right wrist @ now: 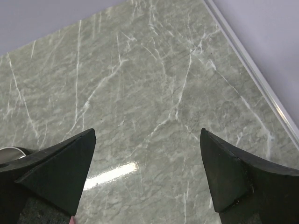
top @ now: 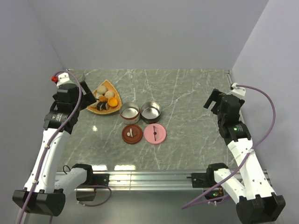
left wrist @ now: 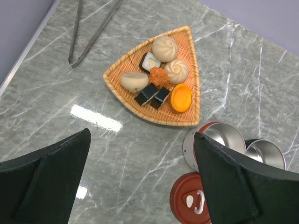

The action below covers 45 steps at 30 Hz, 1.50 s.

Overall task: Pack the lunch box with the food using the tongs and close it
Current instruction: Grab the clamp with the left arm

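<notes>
Nothing was packed: we saw food (left wrist: 159, 79) on its plate (left wrist: 122, 70), tins (top: 130, 112) empty, tongs (left wrist: 73, 59) lying spread, ungrasped; left gripper (left wrist: 141, 135) and right gripper (right wrist: 147, 132) gaped empty.

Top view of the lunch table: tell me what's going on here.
Nothing is being handled yet. The left gripper hangs over the plate of food, the right gripper over the table further right, both with jaws open and empty. The tongs lie untouched beside the plate. Both tins stand open, lids lying flat beside them.
</notes>
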Available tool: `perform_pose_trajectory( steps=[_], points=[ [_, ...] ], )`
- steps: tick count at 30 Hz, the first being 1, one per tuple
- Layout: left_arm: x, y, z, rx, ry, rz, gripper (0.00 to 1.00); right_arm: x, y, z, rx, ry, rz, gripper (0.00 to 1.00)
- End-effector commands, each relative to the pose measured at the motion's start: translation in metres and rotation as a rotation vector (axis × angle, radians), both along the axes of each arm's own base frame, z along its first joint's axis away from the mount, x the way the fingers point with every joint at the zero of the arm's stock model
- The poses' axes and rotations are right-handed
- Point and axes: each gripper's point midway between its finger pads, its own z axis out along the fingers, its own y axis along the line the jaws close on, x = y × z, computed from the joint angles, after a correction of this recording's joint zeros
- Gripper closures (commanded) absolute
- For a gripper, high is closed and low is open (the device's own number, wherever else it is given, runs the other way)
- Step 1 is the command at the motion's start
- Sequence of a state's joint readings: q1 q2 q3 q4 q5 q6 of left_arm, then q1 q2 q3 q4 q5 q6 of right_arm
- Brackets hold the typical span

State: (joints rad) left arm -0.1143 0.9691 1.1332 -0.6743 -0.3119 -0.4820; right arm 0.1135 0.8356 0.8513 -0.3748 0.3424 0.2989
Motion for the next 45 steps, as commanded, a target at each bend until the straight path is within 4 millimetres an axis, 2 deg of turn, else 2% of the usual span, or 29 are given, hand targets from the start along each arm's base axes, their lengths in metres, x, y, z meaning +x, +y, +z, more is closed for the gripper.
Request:
perform_pose_trajectory(
  steps=[1,4,6,8,9,10,14,15,16,19,20,21,26,28,32,38,45],
  points=[
    [0.006,0.004,0.011,0.027,-0.049,0.0,0.01,0.006,0.005,0.023,0.018,-0.065,0.014,0.01],
    [0.008,0.015,-0.004,0.059,-0.015,0.043,0.01,0.006,0.007,0.021,0.021,-0.058,0.024,0.01],
    [0.018,0.02,-0.023,0.06,0.04,0.03,0.03,0.006,0.007,0.021,0.024,-0.059,0.026,0.01],
    [0.029,0.032,-0.028,0.091,0.037,0.054,0.05,0.005,0.007,0.024,0.027,-0.066,0.027,0.01],
    [0.034,0.037,-0.04,0.106,0.057,0.06,0.05,0.004,0.007,0.025,0.03,-0.071,0.025,0.01],
    [0.04,0.04,-0.041,0.116,0.042,0.06,0.04,0.004,0.008,0.026,0.033,-0.073,0.029,0.01],
    [0.068,0.077,-0.063,0.126,0.048,0.072,0.05,0.003,0.013,0.027,0.047,-0.075,0.051,0.01],
    [0.08,0.086,-0.073,0.115,0.058,0.073,0.05,0.003,0.013,0.028,0.048,-0.073,0.054,0.01],
    [0.083,0.104,-0.078,0.111,0.066,0.103,0.07,0.003,0.014,0.027,0.051,-0.07,0.058,0.01],
    [0.104,0.126,-0.084,0.138,0.063,0.103,0.07,0.003,0.016,0.029,0.056,-0.065,0.07,0.01],
    [0.112,0.126,-0.095,0.128,0.087,0.07,0.07,0.003,0.016,0.03,0.057,-0.063,0.072,0.01],
    [0.122,0.129,-0.089,0.133,0.074,0.058,0.01,0.003,0.016,0.029,0.056,-0.059,0.07,0.01],
    [0.15,0.15,-0.121,0.111,0.116,0.027,0.01,0.004,0.015,0.029,0.056,-0.053,0.058,0.01],
    [0.157,0.157,-0.121,0.136,0.1,0.035,0.01,0.004,0.015,0.03,0.058,-0.055,0.058,0.01],
    [0.168,0.171,-0.139,0.142,0.141,0.032,0.01,0.004,0.013,0.03,0.062,-0.05,0.043,0.01],
    [0.188,0.171,-0.165,0.1,0.178,-0.024,0.01,0.008,0.011,0.031,0.061,-0.041,0.023,0.01],
    [0.193,0.175,-0.185,0.116,0.219,-0.043,0.01,0.015,0.012,0.024,0.078,-0.016,0.014,0.01]
  ],
)
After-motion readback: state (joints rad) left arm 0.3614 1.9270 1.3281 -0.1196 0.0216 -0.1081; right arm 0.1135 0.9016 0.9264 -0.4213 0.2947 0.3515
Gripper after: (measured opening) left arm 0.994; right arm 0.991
